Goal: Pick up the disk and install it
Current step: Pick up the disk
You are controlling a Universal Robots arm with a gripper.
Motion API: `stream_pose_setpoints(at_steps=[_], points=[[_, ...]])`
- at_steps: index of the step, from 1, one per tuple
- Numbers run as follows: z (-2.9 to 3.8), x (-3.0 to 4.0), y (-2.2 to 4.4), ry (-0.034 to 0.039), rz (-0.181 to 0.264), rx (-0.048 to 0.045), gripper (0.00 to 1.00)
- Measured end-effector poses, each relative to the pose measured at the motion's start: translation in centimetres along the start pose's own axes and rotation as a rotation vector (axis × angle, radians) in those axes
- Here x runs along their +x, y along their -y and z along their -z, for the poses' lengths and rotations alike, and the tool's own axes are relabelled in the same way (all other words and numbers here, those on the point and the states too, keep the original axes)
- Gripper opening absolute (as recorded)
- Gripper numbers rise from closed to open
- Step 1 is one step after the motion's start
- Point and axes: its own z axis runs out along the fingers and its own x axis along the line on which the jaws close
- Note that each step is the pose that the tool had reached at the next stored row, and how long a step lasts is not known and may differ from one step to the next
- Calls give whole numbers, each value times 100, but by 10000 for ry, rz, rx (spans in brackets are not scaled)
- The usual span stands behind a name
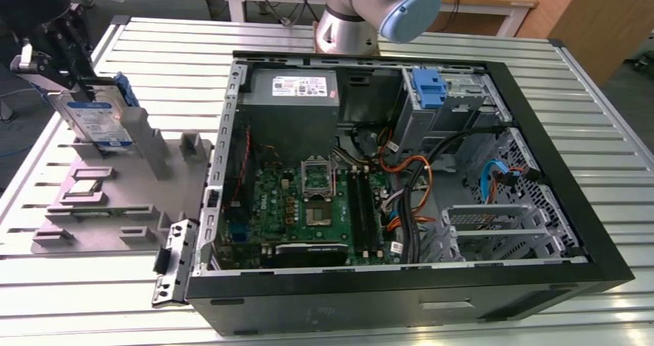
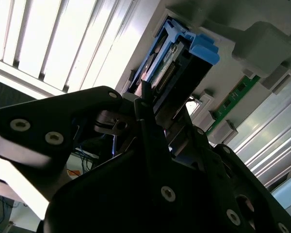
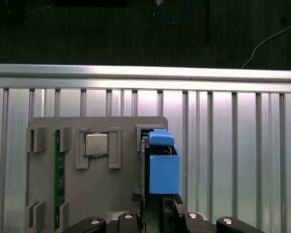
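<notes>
The disk [image 1: 103, 120] stands on edge in a slot of the grey fixture [image 1: 103, 208] at the exterior view's left, its silver face, label and blue frame showing. My gripper [image 1: 57, 82] hangs over its upper end, fingers lying against both flat faces, shut on it. In the first wrist view the disk's blue frame [image 3: 164, 174] rises straight out from between my gripper's fingers [image 3: 153, 201]. In the second wrist view the disk's connector end and blue frame [image 2: 184, 53] sit just beyond my gripper [image 2: 153, 104].
The open computer case [image 1: 409, 285] lies to the exterior view's right, with a motherboard [image 1: 306, 200], a grey power supply [image 1: 296, 86], cables and a blue latch piece [image 1: 430, 89] at the drive bay. The fixture also holds a processor [image 3: 96, 144] and a memory stick [image 3: 58, 179].
</notes>
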Motion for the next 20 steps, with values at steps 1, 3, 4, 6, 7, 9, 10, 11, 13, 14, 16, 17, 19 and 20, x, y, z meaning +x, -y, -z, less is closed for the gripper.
stream_pose_setpoints(at_steps=[1,3,4,6,7,9,10,11,13,14,16,17,19,20], points=[[0,0,0,0,0,0,35],[0,0,0,0,-1,0,35],[0,0,0,0,-1,0,35],[5,0,0,-1,-2,-2,35],[22,-1,-1,-1,-2,-3,35],[59,-3,-1,0,-2,0,35],[84,-4,-2,0,-2,0,35],[114,-5,-2,0,-2,0,35],[175,-8,-4,0,-1,0,35],[208,-9,-4,1,-1,1,35],[280,-13,-6,0,-2,0,35],[317,-14,-7,0,-2,0,35],[394,-18,-9,0,-2,0,35],[439,-20,-10,1,-2,1,35]])
